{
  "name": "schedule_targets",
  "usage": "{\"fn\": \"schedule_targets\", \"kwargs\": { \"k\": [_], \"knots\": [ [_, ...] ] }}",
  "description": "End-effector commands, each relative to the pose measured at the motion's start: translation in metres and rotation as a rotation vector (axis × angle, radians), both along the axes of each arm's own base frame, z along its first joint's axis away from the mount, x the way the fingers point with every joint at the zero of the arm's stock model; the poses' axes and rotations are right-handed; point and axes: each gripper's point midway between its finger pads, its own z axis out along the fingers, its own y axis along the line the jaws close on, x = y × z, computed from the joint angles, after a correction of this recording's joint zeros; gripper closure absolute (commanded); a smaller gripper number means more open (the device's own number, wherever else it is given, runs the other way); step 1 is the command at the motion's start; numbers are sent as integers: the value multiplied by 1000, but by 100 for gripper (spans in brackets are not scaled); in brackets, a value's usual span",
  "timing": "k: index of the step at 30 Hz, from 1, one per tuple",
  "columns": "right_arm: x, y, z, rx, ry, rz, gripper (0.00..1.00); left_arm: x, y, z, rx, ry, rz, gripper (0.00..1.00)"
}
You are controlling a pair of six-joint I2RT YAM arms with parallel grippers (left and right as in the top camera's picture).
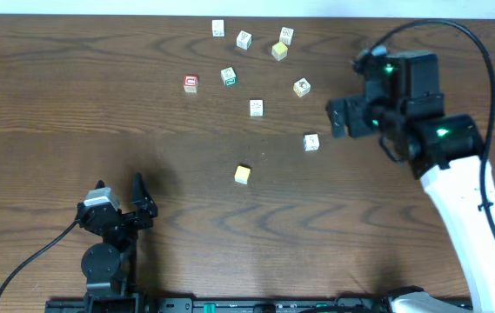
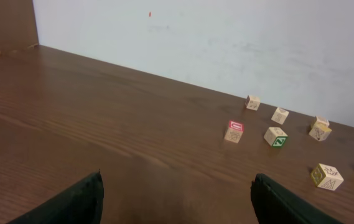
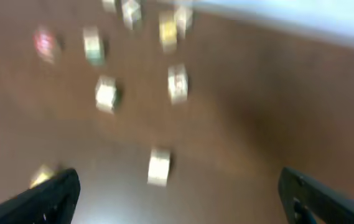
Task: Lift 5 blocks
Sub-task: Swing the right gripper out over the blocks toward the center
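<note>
Right claw (image 1: pixel 337 119) gapes wide and empty, just right of 1 whitish block (image 1: pixel 311 142); left claw (image 1: pixel 118 185) wide, empty, near left.

blocks (image 1: pixel 256 107) scattered on table (image 1: pixel 56 104), far half

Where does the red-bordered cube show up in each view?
Overhead: red-bordered cube upper centre-left, the leftmost block.
Left wrist: it sits right of centre.
Right wrist: blurred reddish smear, upper left.
Shared landmark: green-bordered cube, just to its right in every view.
</note>
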Motion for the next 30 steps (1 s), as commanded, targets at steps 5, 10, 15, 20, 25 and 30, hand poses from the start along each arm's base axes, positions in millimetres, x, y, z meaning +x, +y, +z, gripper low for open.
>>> {"fn": "schedule_targets", "kwargs": {
  "k": [5, 10, 15, 20, 25, 30],
  "knots": [
    [32, -6, 128, -94, -522, -74, 1, -1, 3, -17, -6, 52, 16, 24],
    [30, -14, 106, -100, -406, -117, 1, -1, 3, -17, -6, 52, 17, 24],
    [37, -4, 24, -130, -138, -87, 1, -1, 3, -17, -6, 52, 17, 24],
    [31, 5, -50, -98, 123, -110, 1, -1, 3, -17, -6, 52, 16, 24],
    [23, 24, -90, -32, 277, -58, 2, -1, 3, -17, -6, 52, 16, 24],
    [15, 27, -119, -33, 381, -96, 14, -1, 3, -17, -6, 52, 17, 24]
  ]
}}
